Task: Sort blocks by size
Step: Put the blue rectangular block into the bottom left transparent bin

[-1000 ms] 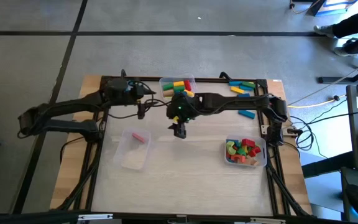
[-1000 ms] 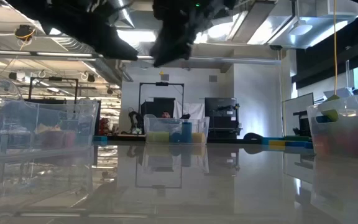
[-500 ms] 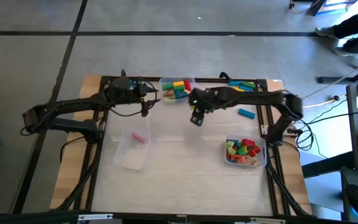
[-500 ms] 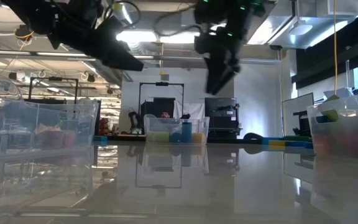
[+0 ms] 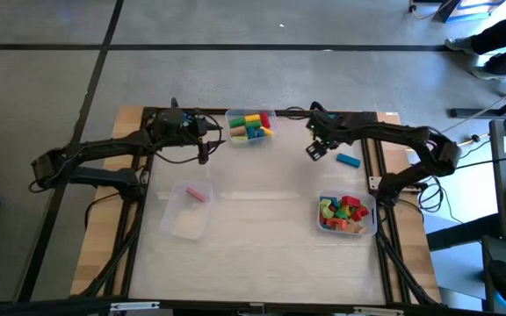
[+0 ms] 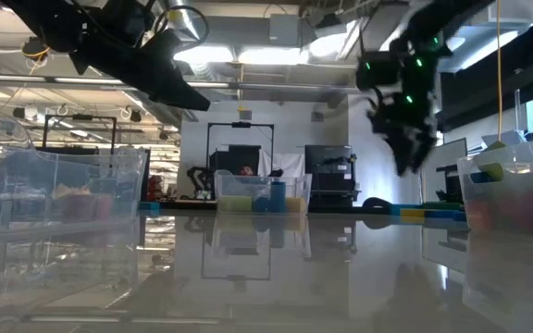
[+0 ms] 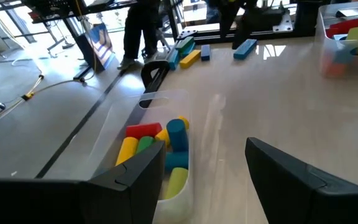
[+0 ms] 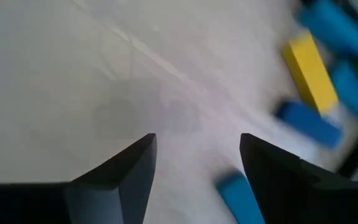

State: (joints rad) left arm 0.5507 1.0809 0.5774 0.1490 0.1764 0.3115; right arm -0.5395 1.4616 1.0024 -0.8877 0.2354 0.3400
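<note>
**Change over the last second**
- Right gripper [image 5: 316, 149]: moved from table centre out to 1 o'clock. Now raised just beside a loose blue block [image 5: 349, 161], fingers spread, nothing held.
- Reads as the approach to a new pick, with the blue block as likely target.
- Left gripper [image 5: 205, 147]: parked at 11 o'clock beside the far bin, position unchanged, fingers spread, empty.

**Containers, near to far**
- 5 o'clock: right bin [image 5: 348, 233], heaped with short red, green, yellow and orange blocks.
- 7 o'clock: left bin [image 5: 178, 230], holding one pink block [image 5: 198, 194] and nothing else visible.
- 12 o'clock: far bin [image 5: 251, 111], holding yellow, red, green and blue cylinders.
- 1 o'clock, along the far edge: loose bars [image 5: 341, 122] in blue, yellow and green, lying outside any bin.

Sorting judged well along, with the blue block and the bars left to place.
</note>
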